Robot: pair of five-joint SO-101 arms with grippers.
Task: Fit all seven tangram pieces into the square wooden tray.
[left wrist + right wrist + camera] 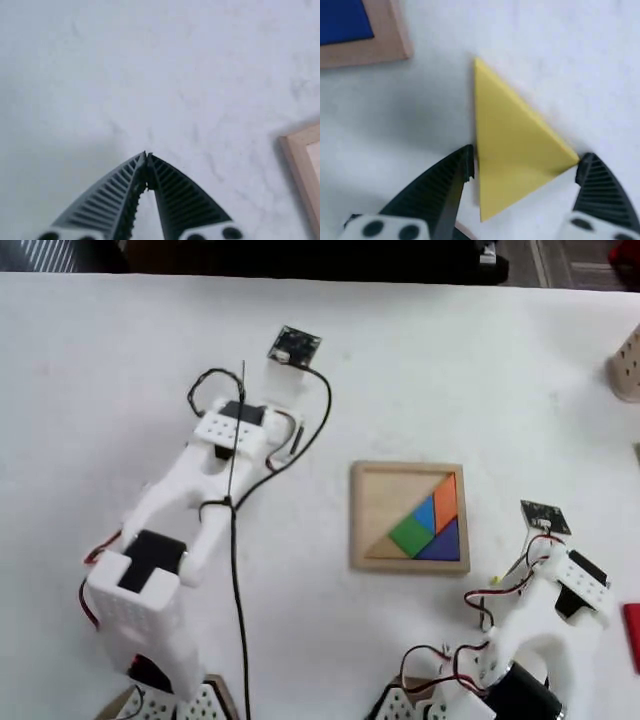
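The square wooden tray [358,540] lies mid-table with an orange piece [447,500], a light blue piece [425,514], a green piece [409,535] and a dark blue piece [443,541] in its right part. A yellow triangle [512,145] lies flat on the table beside the tray's corner [380,47]. My right gripper [526,167] is open and straddles the triangle, one fingertip [467,165] at its edge and the other at its corner. My left gripper [146,159] is shut on nothing, over bare table left of the tray's edge [299,160].
The left arm [190,490] stretches over the table's left half, trailing a black cable [236,570]. A red object [632,635] sits at the right edge, by the right arm [540,610]. A pale wooden object [627,365] stands far right.
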